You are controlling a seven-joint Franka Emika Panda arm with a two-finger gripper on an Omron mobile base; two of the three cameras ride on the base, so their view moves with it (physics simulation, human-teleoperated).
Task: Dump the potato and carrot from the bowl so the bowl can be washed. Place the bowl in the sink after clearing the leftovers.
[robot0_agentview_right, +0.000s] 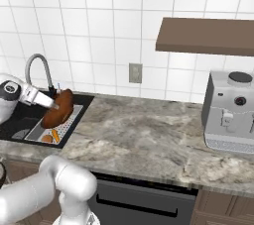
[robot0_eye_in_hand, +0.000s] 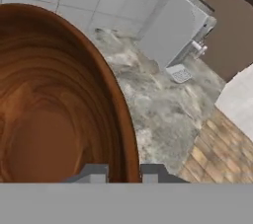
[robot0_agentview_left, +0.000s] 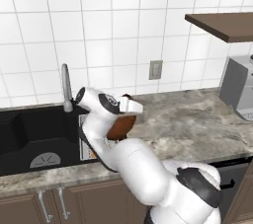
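In the left base view the arm's white links cover most of the bowl (robot0_agentview_left: 121, 125), leaving a brown sliver at the centre, and the gripper is lost behind them. The sink (robot0_agentview_left: 29, 134) runs off the left edge there. In the right base view the small orange pieces at the lower left, beneath the tilted bowl, include a recognisable carrot (robot0_agentview_right: 54, 136). The hand view cuts the bowl off at its left edge

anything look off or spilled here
The bowl hangs tipped on its side in the tool above the grey tray at the sink. The carrot lies loose on that tray, apparently dumped.
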